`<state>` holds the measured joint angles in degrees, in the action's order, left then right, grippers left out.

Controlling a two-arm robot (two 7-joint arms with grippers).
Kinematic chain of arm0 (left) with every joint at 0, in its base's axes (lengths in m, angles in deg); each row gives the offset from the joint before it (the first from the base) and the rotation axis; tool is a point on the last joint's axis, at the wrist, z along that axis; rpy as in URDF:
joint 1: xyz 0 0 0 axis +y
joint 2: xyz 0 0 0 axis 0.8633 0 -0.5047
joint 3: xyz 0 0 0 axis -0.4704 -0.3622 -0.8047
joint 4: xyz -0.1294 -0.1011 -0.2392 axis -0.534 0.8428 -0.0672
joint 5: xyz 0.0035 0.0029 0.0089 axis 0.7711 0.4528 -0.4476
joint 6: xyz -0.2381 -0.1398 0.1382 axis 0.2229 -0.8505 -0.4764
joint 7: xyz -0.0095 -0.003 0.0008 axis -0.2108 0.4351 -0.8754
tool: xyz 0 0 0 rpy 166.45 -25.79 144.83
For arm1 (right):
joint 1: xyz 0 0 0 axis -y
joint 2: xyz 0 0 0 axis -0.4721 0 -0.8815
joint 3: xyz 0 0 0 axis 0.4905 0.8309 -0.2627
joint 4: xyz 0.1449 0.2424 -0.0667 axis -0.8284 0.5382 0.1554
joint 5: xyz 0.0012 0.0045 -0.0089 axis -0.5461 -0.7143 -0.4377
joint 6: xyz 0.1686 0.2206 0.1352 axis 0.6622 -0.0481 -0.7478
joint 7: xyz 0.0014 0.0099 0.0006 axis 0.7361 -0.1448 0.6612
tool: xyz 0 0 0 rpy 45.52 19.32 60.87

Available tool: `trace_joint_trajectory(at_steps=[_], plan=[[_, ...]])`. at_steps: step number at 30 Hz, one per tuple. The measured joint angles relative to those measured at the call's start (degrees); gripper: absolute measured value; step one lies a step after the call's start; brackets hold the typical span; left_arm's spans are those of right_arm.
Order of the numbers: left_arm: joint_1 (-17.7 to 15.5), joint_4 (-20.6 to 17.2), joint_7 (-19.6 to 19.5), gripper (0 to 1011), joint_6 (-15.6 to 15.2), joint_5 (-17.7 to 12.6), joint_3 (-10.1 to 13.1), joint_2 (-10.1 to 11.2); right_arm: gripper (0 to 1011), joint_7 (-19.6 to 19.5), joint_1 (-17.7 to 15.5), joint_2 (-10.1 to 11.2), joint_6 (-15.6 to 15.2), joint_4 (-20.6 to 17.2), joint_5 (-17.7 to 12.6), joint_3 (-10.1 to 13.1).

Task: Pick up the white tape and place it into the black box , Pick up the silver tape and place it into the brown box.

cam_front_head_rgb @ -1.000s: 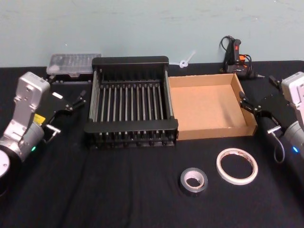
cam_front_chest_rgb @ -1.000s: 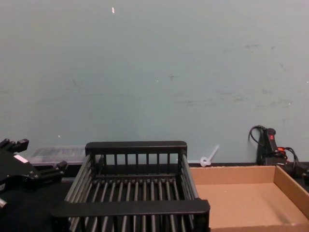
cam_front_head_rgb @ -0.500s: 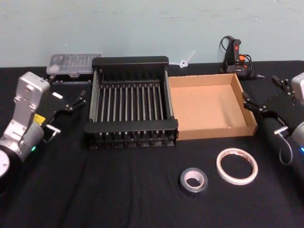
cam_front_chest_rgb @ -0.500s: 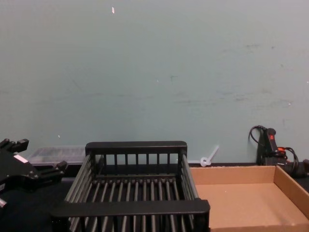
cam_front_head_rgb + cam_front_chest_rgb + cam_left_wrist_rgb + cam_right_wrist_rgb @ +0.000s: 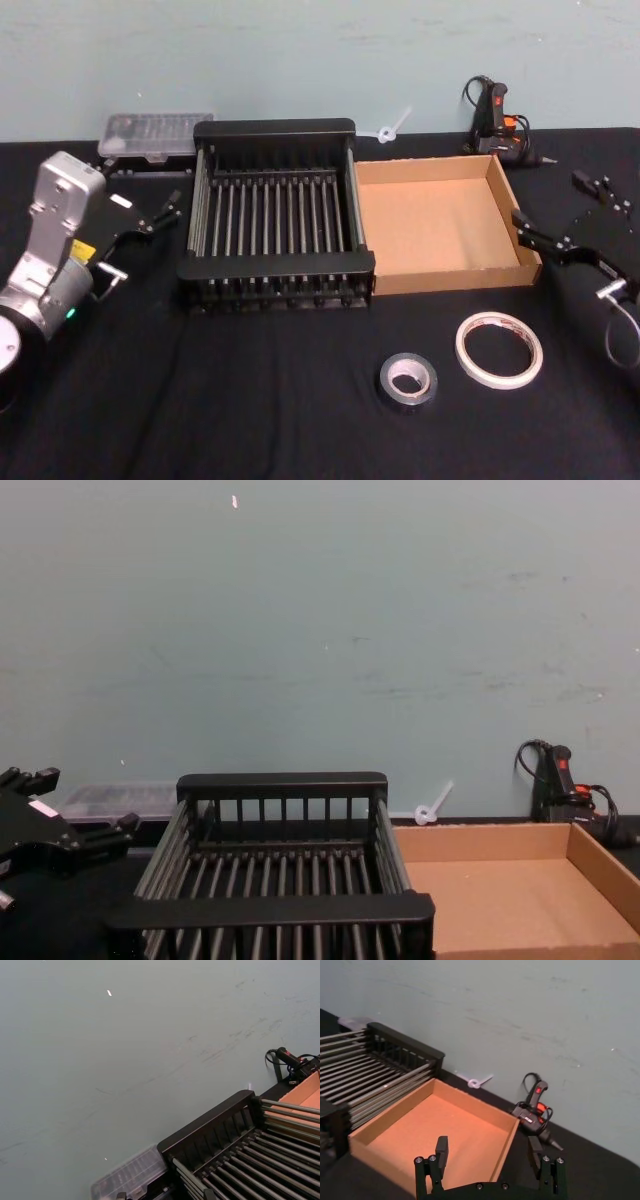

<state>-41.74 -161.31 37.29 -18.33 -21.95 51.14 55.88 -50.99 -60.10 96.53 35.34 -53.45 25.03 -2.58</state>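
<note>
- White tape point(image 5: 499, 349) lies flat on the black bench point(image 5: 250, 400), near my right hand point(image 5: 575, 215) but not touching it; that hand hovers off the brown box's right wall with its fingers spread wide and nothing between them.
- From my right wrist I see two dark fingertips point(image 5: 441, 1146) well apart, with the brown box point(image 5: 435, 1135) just beyond them and bare inside.
- Silver tape point(image 5: 408, 381) lies flat just to the left of the white tape, a small gap between the two rolls, both on the near side of the boxes.
- Black box point(image 5: 275, 215) sits directly against the brown box's left wall, its barred floor bare.
- My left hand point(image 5: 150, 215) hangs at the left of the black box, close to its side wall, fingers apart and holding nothing; the chest view shows it point(image 5: 60, 825) at the left edge.
- At the black box's far left corner, by the wall, sits a clear plastic case point(image 5: 155, 135).
- A black glue gun point(image 5: 497, 125) with its cord stands behind the brown box's far right corner, and a small white plastic piece point(image 5: 392, 127) lies at the wall between the two boxes.
</note>
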Motion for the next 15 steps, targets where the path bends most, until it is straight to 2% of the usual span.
trace_joint_trajectory(at_steps=[12, 15], plan=[[0.00, 0.00, 0.00, 1001, 0.00, 0.00, 0.00, 0.00, 1002, 3.14, -6.26, 2.37, -3.03, -5.73, -2.72, 3.59], [0.00, 0.00, 0.00, 1001, 0.00, 0.00, 0.00, 0.00, 1002, 4.03, -8.06, 2.70, -5.27, -6.81, -3.97, 4.48]])
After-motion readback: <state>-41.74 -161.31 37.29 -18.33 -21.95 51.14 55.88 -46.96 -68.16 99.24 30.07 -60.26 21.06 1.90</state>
